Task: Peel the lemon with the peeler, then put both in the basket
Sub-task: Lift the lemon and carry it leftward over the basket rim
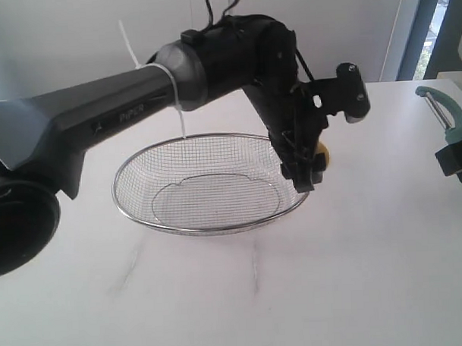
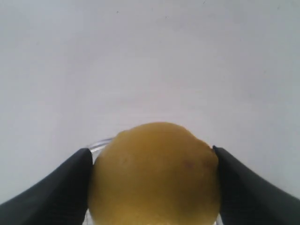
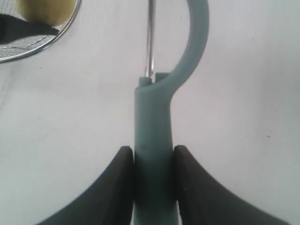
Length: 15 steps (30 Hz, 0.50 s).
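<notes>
Closest to the camera it's just bare white table (image 1: 356, 275) down at 6 o'clock. Next back, dead center, sits the basket (image 1: 210, 230), flat on the table with nothing lying in the mesh that I can see. The left arm (image 1: 100, 109) comes in from 9 o'clock and goes across over the basket, and the left gripper (image 2: 151, 151) hangs at the basket's 3 o'clock rim. Its claw is clamped on the lemon (image 2: 154, 173), one black finger (image 2: 61, 187) pressed on each side. The lemon is right at the rim there, but I honestly can't tell if it touches the wire. Way over at 3 o'clock on the edge of the exterior view and a bit further back, well apart from the basket, the right gripper (image 3: 153, 152) has its claw closed on the handle of the peeler (image 3: 153, 117), hooked head sticking up toward 12.
</notes>
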Tool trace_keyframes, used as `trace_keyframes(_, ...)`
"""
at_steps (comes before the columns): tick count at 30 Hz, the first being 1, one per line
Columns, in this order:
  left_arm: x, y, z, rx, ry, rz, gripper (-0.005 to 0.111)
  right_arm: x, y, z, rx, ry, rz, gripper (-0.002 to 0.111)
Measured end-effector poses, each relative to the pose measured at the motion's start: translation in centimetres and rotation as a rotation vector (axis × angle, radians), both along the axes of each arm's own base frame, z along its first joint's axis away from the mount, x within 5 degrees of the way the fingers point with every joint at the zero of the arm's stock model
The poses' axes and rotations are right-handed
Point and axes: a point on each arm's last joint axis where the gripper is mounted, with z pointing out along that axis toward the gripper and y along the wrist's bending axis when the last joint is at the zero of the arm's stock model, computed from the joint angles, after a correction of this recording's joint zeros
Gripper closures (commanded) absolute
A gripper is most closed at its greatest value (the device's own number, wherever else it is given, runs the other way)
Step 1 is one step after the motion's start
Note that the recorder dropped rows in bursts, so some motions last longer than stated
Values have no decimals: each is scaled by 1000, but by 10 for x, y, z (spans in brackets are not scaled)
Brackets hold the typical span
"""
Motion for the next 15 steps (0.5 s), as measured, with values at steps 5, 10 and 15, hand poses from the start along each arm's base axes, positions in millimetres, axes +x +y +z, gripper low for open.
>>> trace_keyframes(5,7,21,12,41,48,34,107,0,0,0,0,0,0,108)
trace_keyframes(10,2,34,27,26,132,26,107,0,0,0,2,0,0,108)
trace_keyframes(15,4,67,61,-29,230,38,107,0,0,0,2,0,0,108)
